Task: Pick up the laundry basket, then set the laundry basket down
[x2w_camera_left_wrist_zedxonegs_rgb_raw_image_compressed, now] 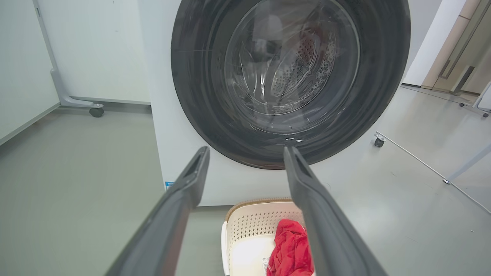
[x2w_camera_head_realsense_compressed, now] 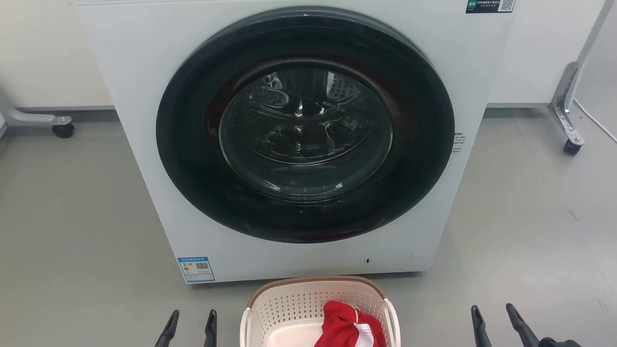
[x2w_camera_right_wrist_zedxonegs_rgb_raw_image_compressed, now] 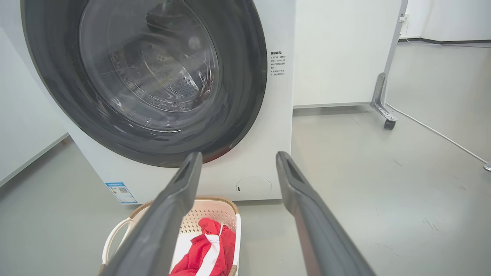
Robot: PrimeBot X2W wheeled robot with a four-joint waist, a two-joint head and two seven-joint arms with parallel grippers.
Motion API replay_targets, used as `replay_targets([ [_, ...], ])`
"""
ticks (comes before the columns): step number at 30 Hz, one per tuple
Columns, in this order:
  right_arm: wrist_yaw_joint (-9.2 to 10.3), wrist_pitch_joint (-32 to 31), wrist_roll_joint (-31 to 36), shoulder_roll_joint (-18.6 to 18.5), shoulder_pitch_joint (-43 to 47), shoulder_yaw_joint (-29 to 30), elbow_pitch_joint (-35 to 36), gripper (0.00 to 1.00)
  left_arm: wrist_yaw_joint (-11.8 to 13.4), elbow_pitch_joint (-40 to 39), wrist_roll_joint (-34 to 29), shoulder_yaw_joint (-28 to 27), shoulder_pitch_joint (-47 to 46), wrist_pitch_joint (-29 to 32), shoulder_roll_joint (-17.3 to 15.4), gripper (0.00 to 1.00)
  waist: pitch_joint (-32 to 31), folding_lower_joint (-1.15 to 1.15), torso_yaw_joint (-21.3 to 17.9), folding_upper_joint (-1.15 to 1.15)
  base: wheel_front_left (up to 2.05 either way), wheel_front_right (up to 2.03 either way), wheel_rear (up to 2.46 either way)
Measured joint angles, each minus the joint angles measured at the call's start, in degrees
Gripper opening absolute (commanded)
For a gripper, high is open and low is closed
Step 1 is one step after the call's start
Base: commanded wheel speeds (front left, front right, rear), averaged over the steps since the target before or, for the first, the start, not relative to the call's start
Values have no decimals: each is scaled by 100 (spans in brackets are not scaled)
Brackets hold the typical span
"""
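Left pincer point(x2w_camera_head_realsense_compressed: 193, 315) and right pincer point(x2w_camera_head_realsense_compressed: 492, 308) spread apart, gripping nothing, flanking basket point(x2w_camera_head_realsense_compressed: 289, 301) without touching. Basket down on floor point(x2w_camera_head_realsense_compressed: 72, 217), just before washer point(x2w_camera_head_realsense_compressed: 144, 72), red cloth point(x2w_camera_head_realsense_compressed: 344, 320) inside.

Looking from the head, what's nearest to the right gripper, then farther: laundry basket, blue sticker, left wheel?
1. laundry basket, just left of the right gripper.
2. blue sticker, low left on the washing machine.
3. left wheel, far left by the wall.
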State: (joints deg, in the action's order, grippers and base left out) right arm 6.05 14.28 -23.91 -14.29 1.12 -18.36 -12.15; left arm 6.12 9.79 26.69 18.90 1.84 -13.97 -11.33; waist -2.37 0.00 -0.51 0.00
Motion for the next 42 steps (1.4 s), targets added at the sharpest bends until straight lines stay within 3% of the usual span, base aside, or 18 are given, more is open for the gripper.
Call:
replay_targets([
  [26, 59, -166, 178, -33, 272, 214, 578, 100, 93, -649, -135, -266, 316, 492, -19, 100, 21, 0, 1, 0, 0, 0, 0],
  [27, 59, -167, 179, -33, 294, 223, 593, 0, 94, -660, -152, -275, 328, 536, -19, 0, 22, 0, 1, 0, 0, 0, 0],
  [36, 36, -263, 90, 137, 434, 218, 294, 0, 49, -368, -93, -271, 442, 581, 81, 0, 33, 0, 1, 0, 0, 0, 0],
  [42, -56, -369, -300, 190, 414, 371, 255, 0, -15, -314, 298, -410, 432, 665, 121, 0, 49, 0, 4, 0, 0, 0, 0],
])
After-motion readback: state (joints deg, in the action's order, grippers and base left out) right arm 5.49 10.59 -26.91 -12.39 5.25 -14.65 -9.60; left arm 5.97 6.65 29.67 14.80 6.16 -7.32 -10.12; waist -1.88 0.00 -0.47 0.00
